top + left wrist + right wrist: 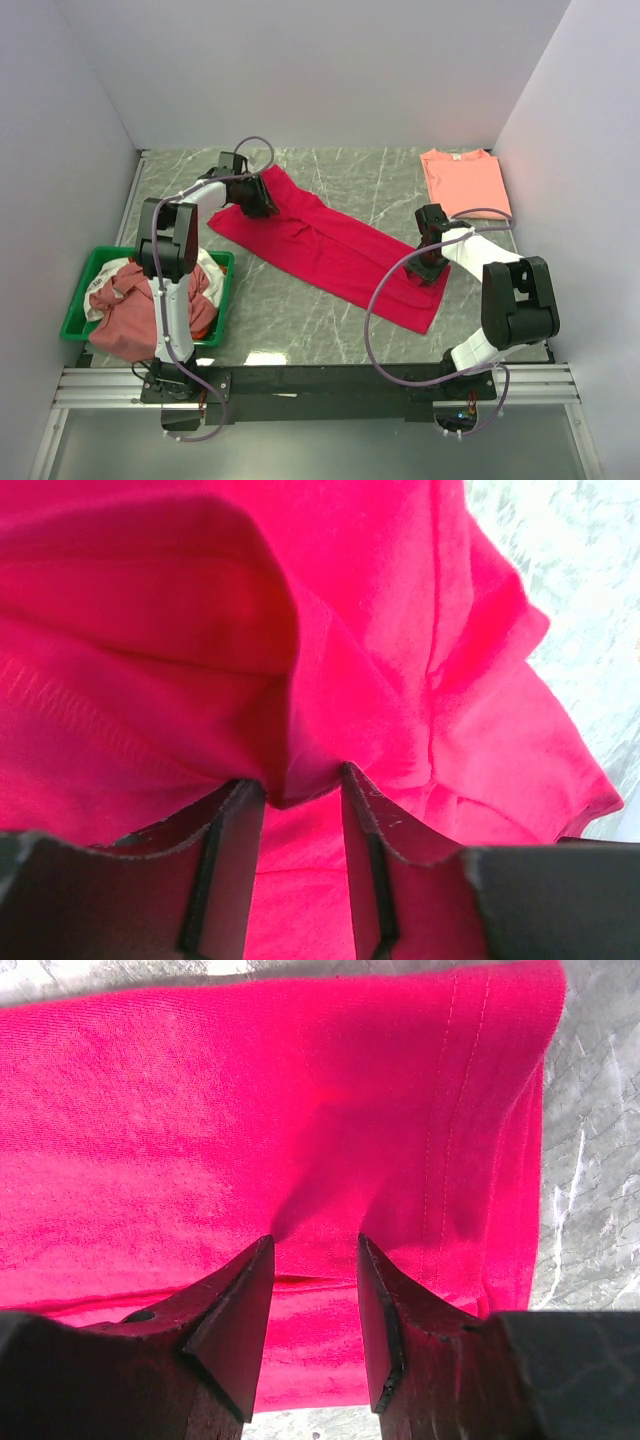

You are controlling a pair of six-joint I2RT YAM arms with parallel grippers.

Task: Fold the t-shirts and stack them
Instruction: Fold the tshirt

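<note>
A crimson-red t-shirt (330, 245) lies as a long band slanting across the marble table, from far left to near right. My left gripper (255, 200) is down on its far-left end. In the left wrist view the fingers (303, 780) stand apart with a raised fold of the red cloth (150, 630) bunched between their tips. My right gripper (428, 268) rests on the near-right end, and its open fingers (315, 1245) straddle a layered edge of the red cloth (200, 1110). A salmon-pink t-shirt (463, 180) lies folded flat at the far right.
A green tray (75, 305) at the near left holds a heap of tees: dusty rose (125, 310), white (208, 268) and a bit of orange (205, 318). Pale walls close in the table on three sides. The left arm's upright link rises over the tray.
</note>
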